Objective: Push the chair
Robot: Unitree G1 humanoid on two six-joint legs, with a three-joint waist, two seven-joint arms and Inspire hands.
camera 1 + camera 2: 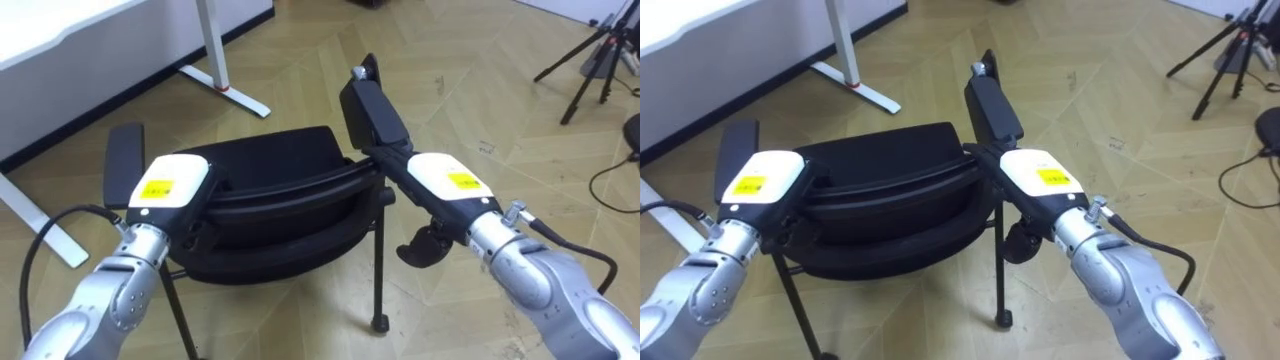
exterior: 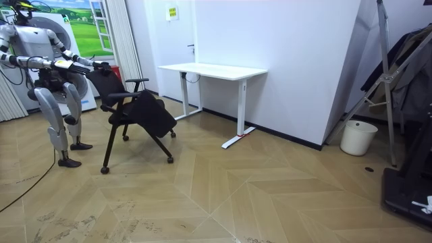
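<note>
**Both hands at the chair back**

Nearest to me are the two forearms, stretched forward. Left hand [image 1: 170, 185] lies on the top edge of the black chair [image 1: 270, 150], beside its left armrest [image 1: 123, 160]. Right hand [image 1: 448, 180] sits at the other end of the same edge, just under the right armrest [image 1: 370, 105]. On the left hand the fingers are hidden behind the backrest, so I cannot tell if they grip it or only press; the right hand is open, so it does not grip it.

From the room view, the robot stands on the wood floor [image 2: 270, 196] directly behind the chair. The chair looks tilted and stands between the robot and the white bench [image 2: 212, 69], a little apart from the bench.
</note>
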